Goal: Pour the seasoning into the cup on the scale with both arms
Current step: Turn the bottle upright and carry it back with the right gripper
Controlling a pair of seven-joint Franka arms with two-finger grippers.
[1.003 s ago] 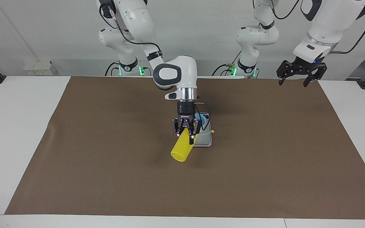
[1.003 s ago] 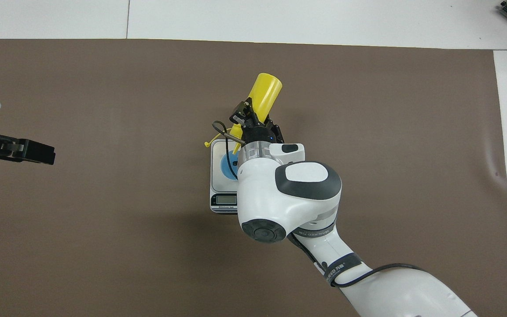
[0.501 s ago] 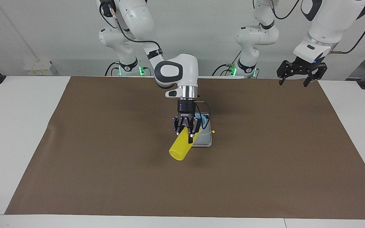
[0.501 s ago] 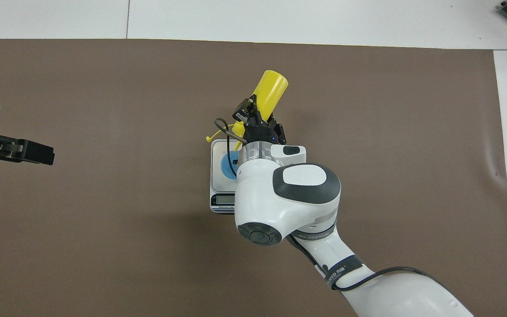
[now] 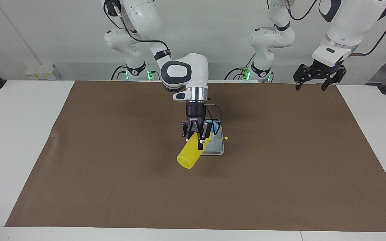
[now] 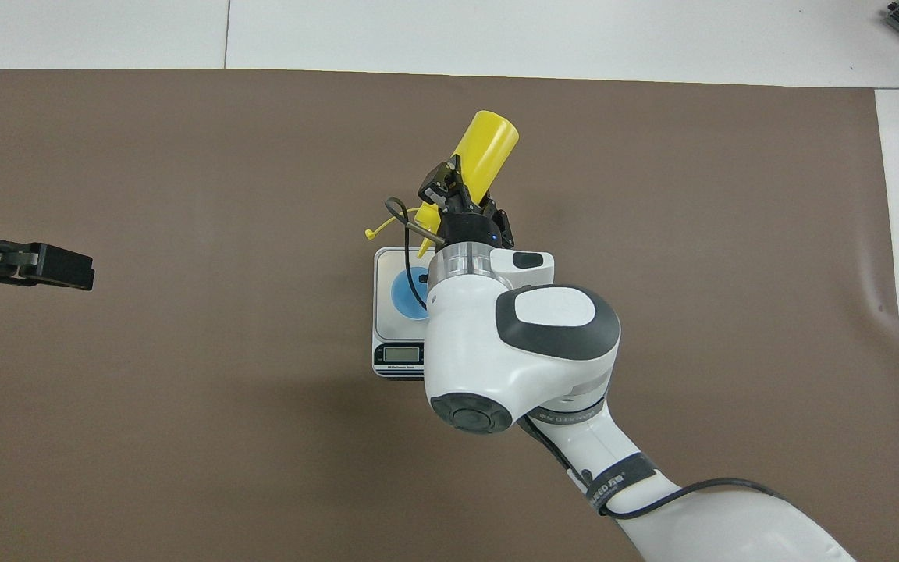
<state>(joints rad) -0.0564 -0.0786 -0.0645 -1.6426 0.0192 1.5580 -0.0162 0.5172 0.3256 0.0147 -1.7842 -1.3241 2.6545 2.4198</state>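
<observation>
My right gripper (image 5: 198, 137) is shut on the yellow seasoning bottle (image 5: 189, 155) and holds it tilted in the air. The bottle's base points up and away from the robots, and its nozzle points down toward the scale. The bottle also shows in the overhead view (image 6: 488, 148), with the gripper (image 6: 449, 195) around its upper part. Its tethered cap (image 6: 371, 232) dangles free. The light blue cup (image 6: 406, 293) stands on the silver-grey scale (image 6: 399, 355), partly hidden by the right arm. The nozzle is over the scale's farther edge, beside the cup. My left gripper (image 5: 309, 87) waits open and empty above the mat's left side.
A brown mat (image 5: 112, 187) covers the white table (image 5: 18, 134). The scale (image 5: 217, 150) sits near the mat's middle, its display strip toward the robots. The right arm's white wrist (image 6: 520, 343) covers part of the scale from above.
My right gripper has lifted the bottle slightly. The left arm has barely moved.
</observation>
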